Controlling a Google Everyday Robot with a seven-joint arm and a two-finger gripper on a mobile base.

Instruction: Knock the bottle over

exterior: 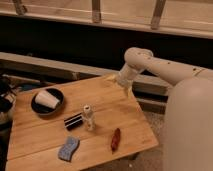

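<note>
Bottle (pixel 88 117) stands upright near the bench (pixel 116 106) middle, not knocked over yet. Tool (pixel 126 86) hangs over the bench's far right edge, well apart from it; its grip is open and empty. Whole push remains.

Jaws at table (pixel 45 137) far edge — open path to bottle (pixel 88 117); dark block (pixel 73 121) beside.

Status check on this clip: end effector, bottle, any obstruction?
End effector over table far edge, short of bottle. Bottle upright, mid-table. Dark block beside it, not in the path.
</note>
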